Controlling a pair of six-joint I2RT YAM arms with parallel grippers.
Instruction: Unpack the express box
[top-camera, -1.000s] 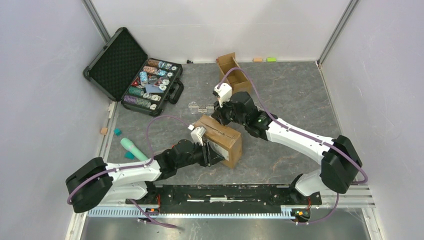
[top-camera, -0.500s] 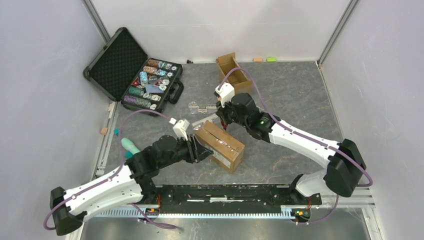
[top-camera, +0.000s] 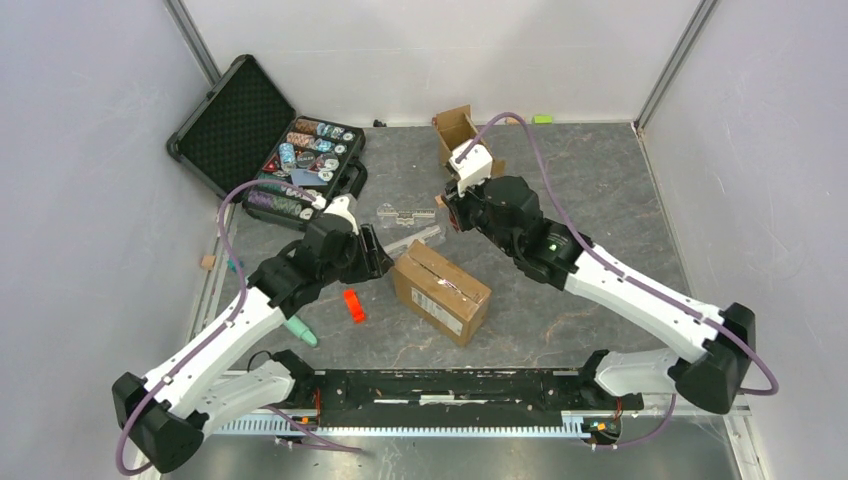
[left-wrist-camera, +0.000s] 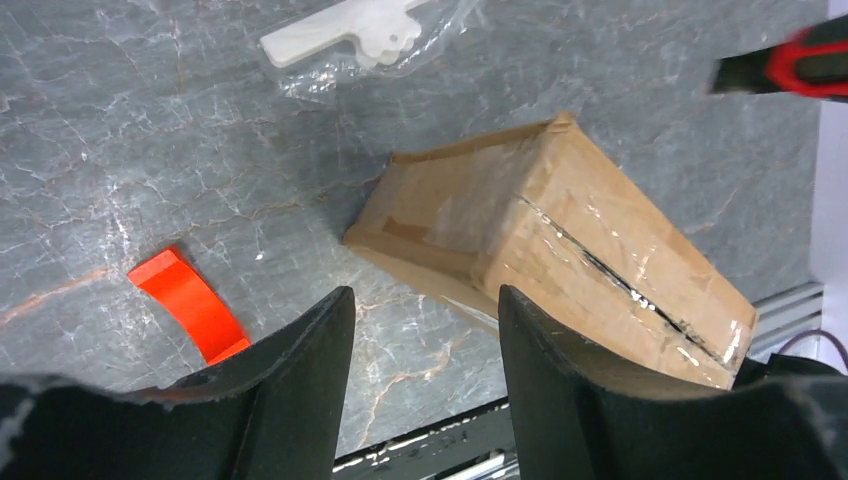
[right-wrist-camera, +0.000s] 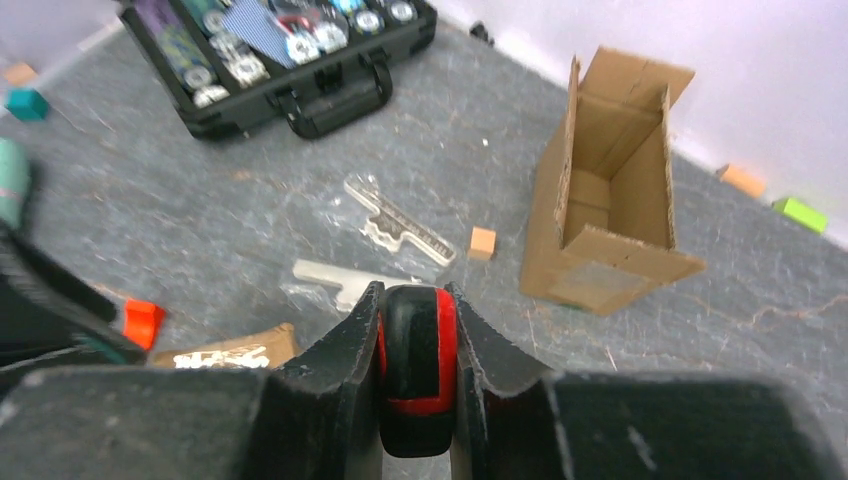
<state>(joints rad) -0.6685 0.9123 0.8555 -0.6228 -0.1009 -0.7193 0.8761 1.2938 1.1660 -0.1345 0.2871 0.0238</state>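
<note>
- Right gripper (right-wrist-camera: 417, 295): black fingers clamped tight on a smooth, rounded black-and-red tool handle (right-wrist-camera: 417, 365).
- Just past its fingertips: a crinkled clear bag (right-wrist-camera: 335, 280) with a flat white part inside.
- Farther ahead: a narrow open cardboard box (right-wrist-camera: 610, 210), flaps raised.
- Left gripper (left-wrist-camera: 425, 300): matte black fingers spread wide, holding nothing.
- Below and ahead of it: the express box (left-wrist-camera: 590, 230), brick-shaped brown cardboard with glossy tape over its seam, lying on the marbled grey table (left-wrist-camera: 150, 150).
- Off to its other side: a curved orange plastic piece (left-wrist-camera: 190, 305).

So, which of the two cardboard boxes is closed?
The express box in the middle: its flaps lie flat under tape. The narrower box farther back has raised flaps.
</note>
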